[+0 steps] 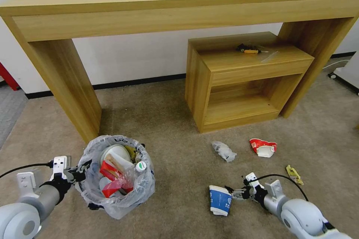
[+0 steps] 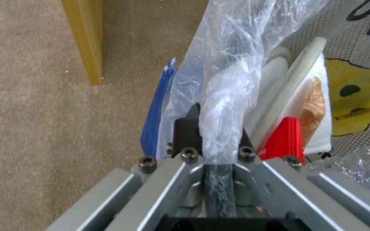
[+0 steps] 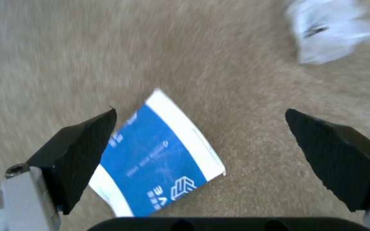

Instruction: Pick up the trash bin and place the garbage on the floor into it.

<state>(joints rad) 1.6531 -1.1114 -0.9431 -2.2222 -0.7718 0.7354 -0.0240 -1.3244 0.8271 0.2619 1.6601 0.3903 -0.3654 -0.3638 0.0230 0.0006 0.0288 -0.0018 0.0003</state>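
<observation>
The left gripper (image 1: 83,170) is pinched tight on the rim of the trash bin (image 1: 116,179), its black pads clamping the crinkled translucent liner; the left wrist view shows the plastic bunched between the fingers (image 2: 188,130), a grip that seems chosen to keep the bin carried and its mouth facing up for loading. The bin sits at about 7 o'clock in the head view, just in front of the leg of the long wooden table (image 1: 179,3), and is already packed: a white slipper (image 1: 119,157), red wrappers (image 1: 108,173) and a clear bottle with a white cap (image 1: 139,167) stand proud of the rim. The right gripper (image 1: 235,193), low at 5 o'clock, hovers over the beige short-pile carpet (image 1: 168,127) with its jaws spread wide; the flattened blue-and-white paper cup (image 1: 219,200) lies just beside its tips, and in the right wrist view the cup (image 3: 159,160) lies near one textured black finger (image 3: 82,150), not yet squeezed. I judge this to be a line-up for a grasp. Being soft, creased card, the cup should fold easily under pressure. Further off lie a crumpled clear plastic wad (image 1: 223,151), a crushed red-and-white cup (image 1: 263,147) and a yellow wrapper (image 1: 294,174), all on the carpet between 3 and 5 o'clock.
</observation>
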